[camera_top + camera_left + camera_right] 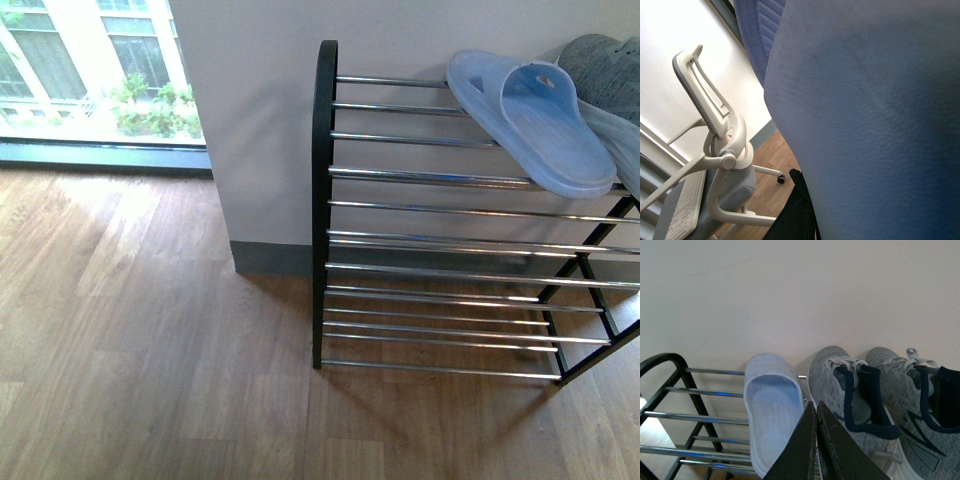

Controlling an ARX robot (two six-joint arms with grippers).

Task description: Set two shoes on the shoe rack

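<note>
Right claw (pixel 816 412) shows in its own wrist view with both dark fingers pressed together, nothing between them, hanging just in front of the shoe rack's top tier. Past its tips, a pale blue slide (pixel 771 410) lies toe-to-wall on the chrome bars, with the two grey sneakers (pixel 852 410) side by side just beside it, at its 3 o'clock in that view, navy lining showing at the collars.

From the front view, the shoe rack (pixel 325 200) stands on the wood floor (pixel 140 340) against the white wall (pixel 250 120), filling the frame from the middle towards 3 o'clock. That slide (pixel 535 120) rests on the top bars at about 1 o'clock, and a grey sneaker (pixel 605 65) touches its far side at the frame edge. A window (pixel 95 70) sits at 10 o'clock.

The left claw cannot be made out: its wrist view is almost filled by a pale blue surface, apparently a second slide (pixel 865 115), pressed close to the lens, so whether it grips it I cannot tell. An office chair (pixel 715 150) stands beyond.
</note>
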